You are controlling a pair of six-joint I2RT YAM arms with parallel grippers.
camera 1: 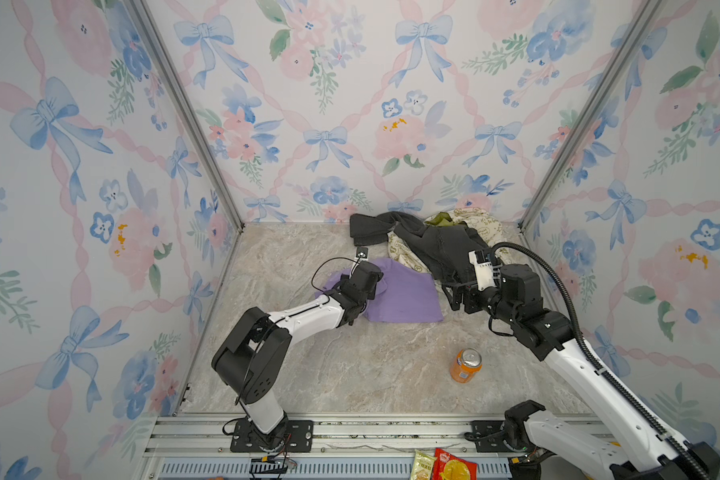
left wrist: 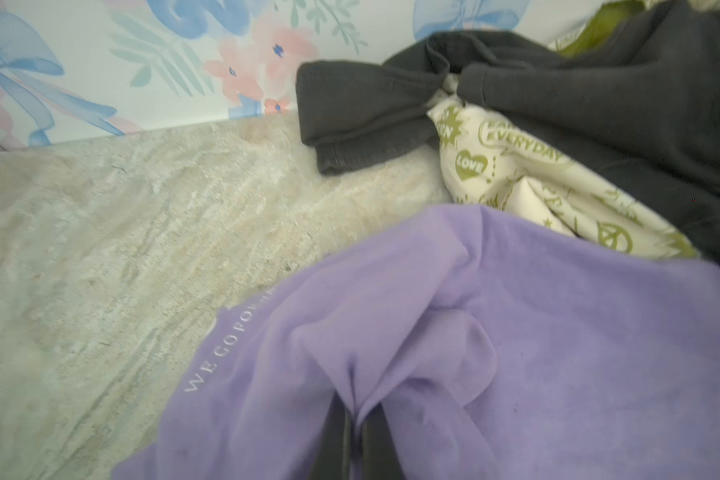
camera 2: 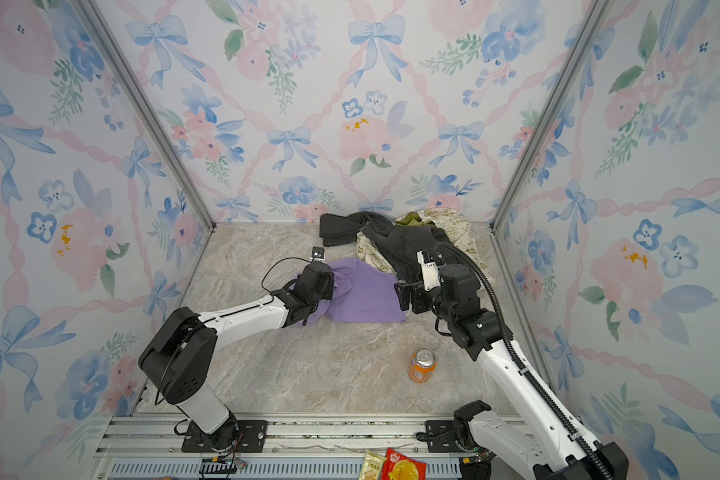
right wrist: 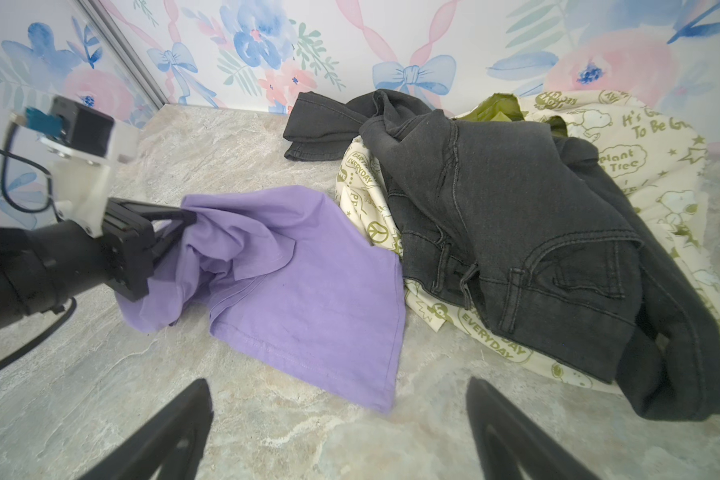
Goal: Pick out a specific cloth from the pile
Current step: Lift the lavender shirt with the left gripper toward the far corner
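**Left gripper pinching the lavender cloth beside the pile**

The cloth (camera 1: pixel 404 297) is lying near the middle of the bench (camera 1: pixel 308 374), spread mostly flat with its left part bunched up. Its far right edge is touching the cream fabric (right wrist: pixel 661 174) at the foot of the pile (camera 1: pixel 445 245); the rest of it is lying clear on the bare surface. In the left wrist view, white lettering beginning "WE GO FO" is running along one fold of the cloth (left wrist: pixel 516 332).

The left gripper (right wrist: pixel 188 220) is reaching in low from the left, and its jaws are pressing together on a gathered fold at the cloth's (right wrist: pixel 300 270) left end, so that creases are fanning out from the pinch. In the left wrist view the two dark fingers (left wrist: pixel 333 449) are showing with lavender fabric squeezed between them.

The right gripper (right wrist: pixel 337 386) is hovering just off the cloth's right edge, in front of the pile, with its jaws standing wide apart and nothing between them.

The pile is sitting against the back edge, toward the back right corner: a dark grey garment (right wrist: pixel 516 216) is draping over the cream fabric with olive print, and a bit of olive-green cloth (right wrist: pixel 495 110) is peeking out at the back.

An orange can (camera 1: pixel 465 365) is standing upright nearer the front edge, right of centre, well apart from the clothes.
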